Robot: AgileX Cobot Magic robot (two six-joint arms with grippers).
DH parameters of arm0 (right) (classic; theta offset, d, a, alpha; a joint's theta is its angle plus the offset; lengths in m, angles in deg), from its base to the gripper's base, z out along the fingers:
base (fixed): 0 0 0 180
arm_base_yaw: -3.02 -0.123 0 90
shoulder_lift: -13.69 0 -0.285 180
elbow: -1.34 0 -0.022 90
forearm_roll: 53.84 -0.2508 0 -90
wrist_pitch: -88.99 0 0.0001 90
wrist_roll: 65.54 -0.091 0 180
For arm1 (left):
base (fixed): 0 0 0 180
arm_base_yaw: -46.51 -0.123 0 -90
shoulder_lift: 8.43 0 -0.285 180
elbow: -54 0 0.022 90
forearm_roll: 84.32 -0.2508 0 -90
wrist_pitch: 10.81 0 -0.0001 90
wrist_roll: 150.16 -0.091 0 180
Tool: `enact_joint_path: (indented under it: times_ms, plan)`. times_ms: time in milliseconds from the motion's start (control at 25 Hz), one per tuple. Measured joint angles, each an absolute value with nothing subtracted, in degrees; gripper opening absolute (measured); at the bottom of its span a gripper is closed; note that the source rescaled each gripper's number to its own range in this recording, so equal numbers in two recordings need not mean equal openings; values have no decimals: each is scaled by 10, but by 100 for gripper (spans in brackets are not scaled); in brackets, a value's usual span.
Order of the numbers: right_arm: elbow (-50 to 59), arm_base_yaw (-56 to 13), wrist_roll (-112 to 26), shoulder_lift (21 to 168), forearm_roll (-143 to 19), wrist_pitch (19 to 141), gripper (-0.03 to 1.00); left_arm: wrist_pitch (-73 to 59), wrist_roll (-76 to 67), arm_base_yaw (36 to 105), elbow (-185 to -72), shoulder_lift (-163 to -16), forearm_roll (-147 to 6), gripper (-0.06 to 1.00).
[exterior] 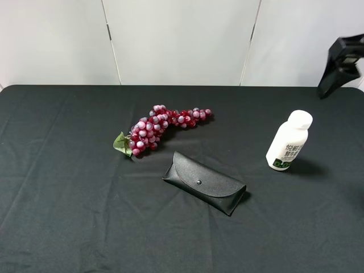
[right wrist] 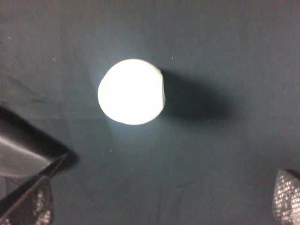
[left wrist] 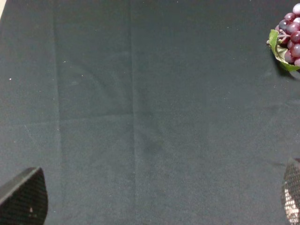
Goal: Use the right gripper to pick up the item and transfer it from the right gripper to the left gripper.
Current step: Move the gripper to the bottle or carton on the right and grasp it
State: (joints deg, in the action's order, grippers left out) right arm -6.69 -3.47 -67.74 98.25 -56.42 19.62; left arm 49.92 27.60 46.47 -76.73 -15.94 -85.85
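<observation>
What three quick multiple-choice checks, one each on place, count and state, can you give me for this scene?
1. In the high view, where is the bottle?
A. Towards the right side
B. Dead centre
C. At the left edge

2. How many loose objects are on the black cloth?
A. Two
B. Three
C. Five

3. What state is the bottle in?
A. Lying on its side
B. Upright, capped, ungrasped
C. Gripped and lifted

Answers:
1 A: it stands to the right of the glasses case, apart from it.
2 B: the objects are the grape bunch, the case and the bottle.
3 B: the round cap faces the right wrist camera, and the right gripper is open and not touching it.
</observation>
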Motion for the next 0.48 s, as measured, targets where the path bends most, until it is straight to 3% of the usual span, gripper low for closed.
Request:
enact_joint_path:
  times_ms: [480]
  plan:
    - [-66,-73,-676,1079,-581,234,100,499,276,465,-767,-159,-859,100]
